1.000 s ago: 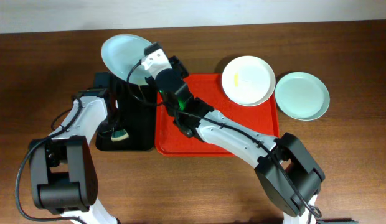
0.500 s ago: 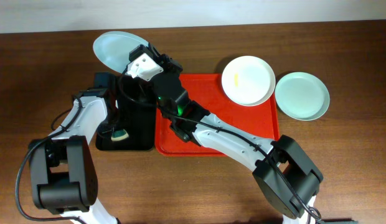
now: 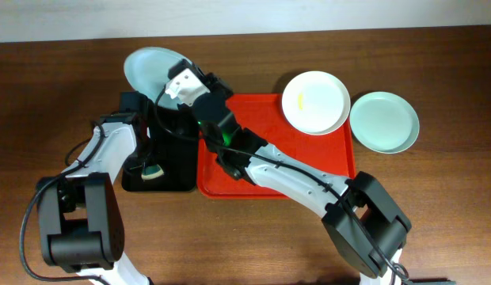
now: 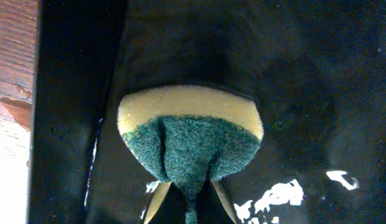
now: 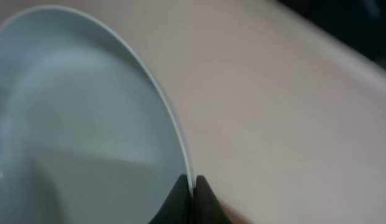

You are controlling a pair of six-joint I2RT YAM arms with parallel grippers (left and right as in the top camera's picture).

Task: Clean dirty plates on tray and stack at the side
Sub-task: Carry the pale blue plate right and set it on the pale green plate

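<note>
Moved: light blue plate (image 3: 146,67) now sits a little further left and more steeply tilted than a second ago, the right wrist having rolled with it.
Blue plate: pinched at its rim by the right pincer (image 5: 193,186); it fans out beyond the fingertips, raised above the table (image 3: 435,206).
Right pincer: closed tight on that rim.
Right arm: stretched long, forearm crossing the red tray (image 3: 269,119), which lies to the right of the pincer.
Other plates: white plate (image 3: 314,101) on that tray's corner, mint plate (image 3: 384,121) just beside it, both well to the right of the right pincer.
Left pincer (image 4: 190,200): clamped on a sponge (image 4: 190,137), pointing down into the black tray (image 4: 305,93), arm folded close.
</note>
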